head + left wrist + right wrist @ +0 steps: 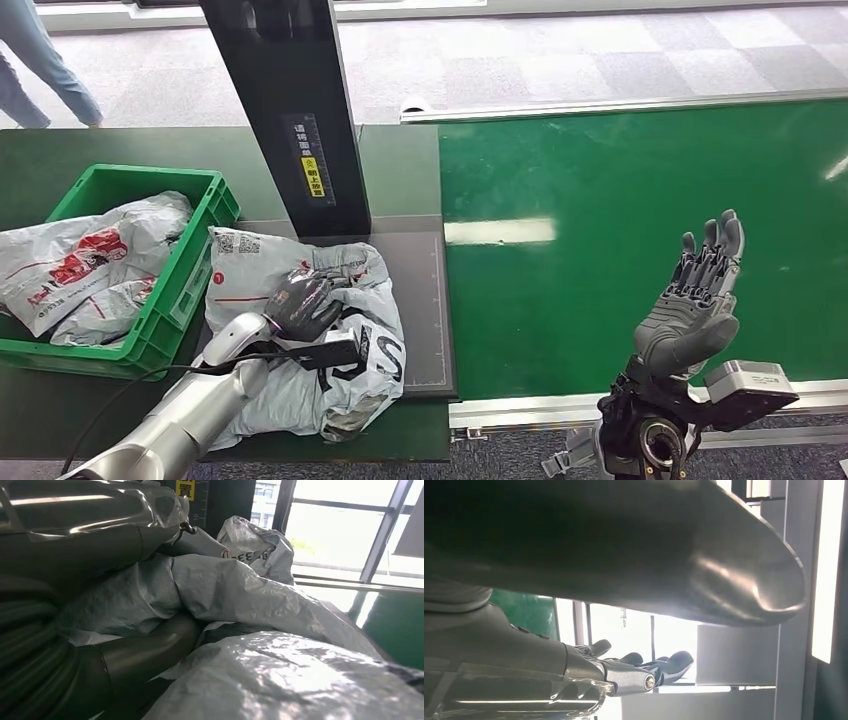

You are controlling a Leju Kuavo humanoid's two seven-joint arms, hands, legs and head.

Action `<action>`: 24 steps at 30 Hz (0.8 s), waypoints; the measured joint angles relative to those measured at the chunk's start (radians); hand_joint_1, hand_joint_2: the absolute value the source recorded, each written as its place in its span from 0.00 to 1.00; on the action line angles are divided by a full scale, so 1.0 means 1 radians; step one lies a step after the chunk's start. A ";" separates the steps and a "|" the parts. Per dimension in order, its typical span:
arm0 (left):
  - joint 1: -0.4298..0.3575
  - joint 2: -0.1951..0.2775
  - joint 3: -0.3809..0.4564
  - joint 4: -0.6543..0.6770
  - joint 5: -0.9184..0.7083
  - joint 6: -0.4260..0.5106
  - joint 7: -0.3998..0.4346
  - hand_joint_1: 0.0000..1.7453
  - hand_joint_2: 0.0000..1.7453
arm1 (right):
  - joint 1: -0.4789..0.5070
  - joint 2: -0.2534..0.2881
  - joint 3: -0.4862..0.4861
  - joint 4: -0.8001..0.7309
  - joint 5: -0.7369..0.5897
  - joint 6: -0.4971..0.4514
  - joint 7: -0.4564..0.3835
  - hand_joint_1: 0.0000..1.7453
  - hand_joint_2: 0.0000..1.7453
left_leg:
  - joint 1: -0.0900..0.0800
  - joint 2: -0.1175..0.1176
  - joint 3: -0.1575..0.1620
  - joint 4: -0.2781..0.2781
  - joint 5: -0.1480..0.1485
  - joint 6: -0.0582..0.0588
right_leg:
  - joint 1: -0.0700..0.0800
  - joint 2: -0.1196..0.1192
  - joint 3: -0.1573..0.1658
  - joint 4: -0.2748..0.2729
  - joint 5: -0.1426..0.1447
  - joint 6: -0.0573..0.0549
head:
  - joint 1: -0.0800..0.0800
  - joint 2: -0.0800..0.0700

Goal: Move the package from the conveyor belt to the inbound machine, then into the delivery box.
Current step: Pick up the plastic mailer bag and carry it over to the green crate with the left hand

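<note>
A crumpled grey plastic package (350, 330) with black print lies on the dark platform (425, 300) of the inbound machine, at the foot of its black column (290, 110). My left hand (303, 303) rests on top of the package with fingers curled into the wrinkled film; up close the folds of the package (240, 595) bunch against the fingers (150, 650). My right hand (695, 300) is raised above the near edge of the green conveyor belt (640, 220), fingers spread and holding nothing. Its fingers (664, 662) stretch out straight.
A green delivery box (190, 250) stands left of the platform with several grey bags (90, 260) inside. A person's legs (40, 60) stand at the back left. The conveyor's metal rail (560, 408) runs along the front.
</note>
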 joint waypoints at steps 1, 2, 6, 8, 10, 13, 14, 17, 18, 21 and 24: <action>0.008 0.003 -0.003 -0.018 0.001 -0.002 0.001 1.00 1.00 | 0.000 0.001 -0.001 0.000 0.000 0.000 0.000 0.00 0.00 | 0.000 0.000 -0.001 0.000 0.000 0.000 | 0.000 0.000 0.000 0.000 0.000 0.000 | 0.000 0.000; 0.015 0.006 -0.005 -0.033 0.001 -0.003 0.002 1.00 1.00 | 0.000 0.001 -0.001 0.000 0.001 0.000 0.000 0.00 0.00 | 0.000 0.000 -0.001 0.000 0.000 0.000 | 0.000 0.000 -0.001 0.000 0.000 0.000 | 0.000 0.000; 0.031 0.014 -0.007 -0.071 0.002 -0.004 0.002 1.00 1.00 | 0.000 0.002 -0.005 0.000 0.001 0.000 0.001 0.00 0.00 | 0.000 0.000 -0.002 0.000 0.000 0.000 | 0.000 0.000 -0.002 0.000 0.000 0.000 | 0.000 0.000; 0.037 0.017 -0.008 -0.081 0.002 -0.004 0.002 1.00 1.00 | 0.000 0.002 -0.006 0.000 0.001 0.000 0.001 0.00 0.00 | 0.000 0.000 -0.002 0.000 0.000 0.000 | 0.000 0.000 -0.003 0.000 0.000 0.000 | 0.000 0.000; 0.042 0.019 -0.008 -0.089 0.002 -0.004 0.002 1.00 1.00 | 0.000 0.003 -0.008 0.000 0.001 0.000 0.001 0.00 0.00 | 0.000 0.000 -0.003 0.000 0.000 0.000 | 0.000 0.000 -0.003 0.000 0.000 0.000 | 0.000 0.000; 0.045 0.020 -0.008 -0.095 0.002 -0.004 0.002 1.00 1.00 | 0.000 0.004 -0.008 0.000 0.001 0.000 0.001 0.00 0.00 | 0.000 0.000 -0.003 0.000 0.000 0.000 | 0.000 0.000 -0.004 0.000 0.000 0.000 | 0.000 0.000; 0.046 0.021 -0.008 -0.097 0.002 -0.004 0.002 1.00 1.00 | 0.000 0.005 -0.009 0.000 0.001 0.000 0.001 0.00 0.00 | 0.000 0.000 -0.003 0.000 0.000 0.000 | 0.000 0.000 -0.004 0.000 0.000 0.000 | 0.000 0.000; 0.050 0.022 -0.008 -0.104 0.019 0.007 -0.010 1.00 1.00 | 0.000 0.005 -0.010 0.000 0.001 0.000 0.001 0.00 0.00 | 0.000 0.000 -0.004 0.000 0.000 0.000 | 0.000 0.000 -0.004 0.000 0.000 0.000 | 0.000 0.000; 0.056 0.024 -0.009 -0.117 0.037 0.020 -0.023 1.00 1.00 | 0.000 0.006 -0.011 0.000 0.001 -0.001 0.001 0.00 0.00 | 0.000 0.000 -0.004 0.000 0.000 0.000 | 0.000 0.000 -0.005 0.000 0.000 0.000 | 0.000 0.000; 0.099 0.035 -0.008 -0.242 0.113 0.070 -0.060 1.00 1.00 | 0.005 0.007 -0.017 -0.002 0.003 -0.005 0.001 0.00 0.00 | 0.000 0.001 -0.006 0.000 0.000 0.000 | 0.000 0.000 -0.007 0.000 0.000 0.000 | 0.000 0.000; 0.144 0.052 0.004 -0.453 0.178 0.113 -0.078 1.00 1.00 | 0.017 0.007 -0.027 -0.009 0.008 -0.016 -0.001 0.00 0.00 | 0.000 0.001 -0.009 0.000 0.000 0.000 | 0.000 0.000 -0.010 0.000 0.000 0.000 | 0.000 0.000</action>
